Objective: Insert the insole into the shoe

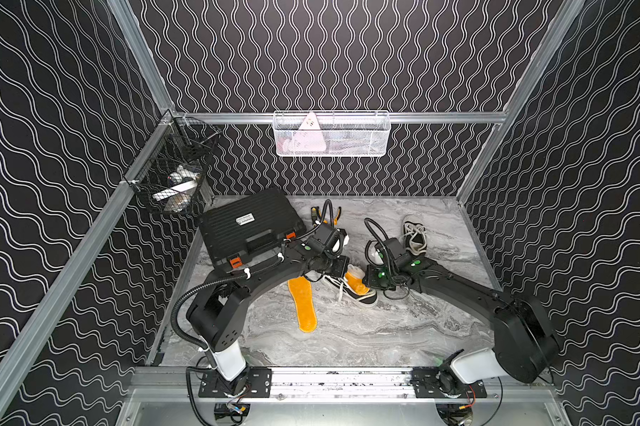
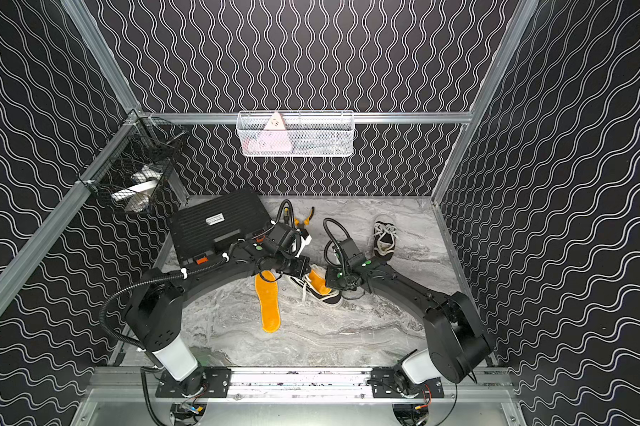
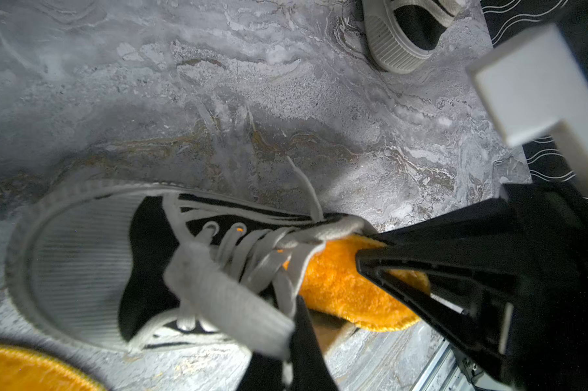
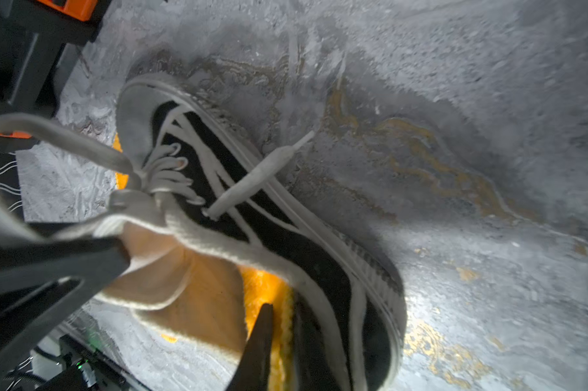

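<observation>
While partly in the shoe, the insole sits between right fingers.

1. A robot lab test booth: a bare aluminium frame boxes it in
2. Walls of black wavy-line sheeting surround a marble-look tabletop
3. A left arm and a right arm are bolted to a front rail; a white wire basket and a black wire basket hang off the frame

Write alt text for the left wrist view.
The right gripper is closed on a fuzzy orange insole sticking out of a black-and-white sneaker on the grey marbled table. A second sneaker and a second insole lie nearby.
</observation>
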